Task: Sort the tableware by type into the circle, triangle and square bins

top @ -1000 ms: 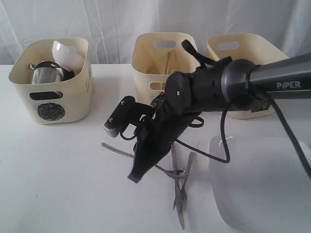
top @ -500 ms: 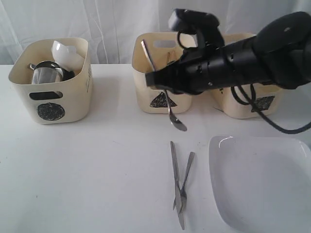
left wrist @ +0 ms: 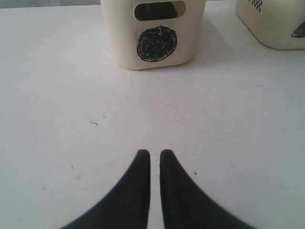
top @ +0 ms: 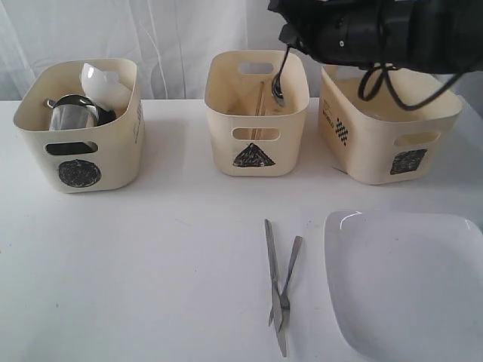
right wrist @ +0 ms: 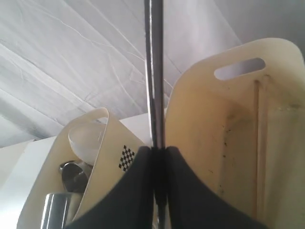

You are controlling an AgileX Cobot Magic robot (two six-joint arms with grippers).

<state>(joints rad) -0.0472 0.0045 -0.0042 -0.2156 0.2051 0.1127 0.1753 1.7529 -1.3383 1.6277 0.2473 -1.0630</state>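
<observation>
My right pincer (right wrist: 158, 151) is clamped shut on the metal spoon (top: 278, 84). The spoon hangs bowl-down over the mouth of the triangle bin (top: 255, 128), near the wooden chopsticks (top: 260, 98). I judge the risk is in the release: if the spoon is swinging, it could strike the rim and tumble onto the table (top: 151, 249) or into the square bin (top: 377, 147).

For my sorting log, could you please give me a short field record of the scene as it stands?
right gripper: shut on the spoon, which hangs over the triangle bin
left gripper: shut, empty, facing the circle bin
circle bin holds: steel mug, white bowl
triangle bin holds: chopsticks
square bin: interior partly hidden by the arm
on table: knife and fork crossed, white plate beside them
</observation>
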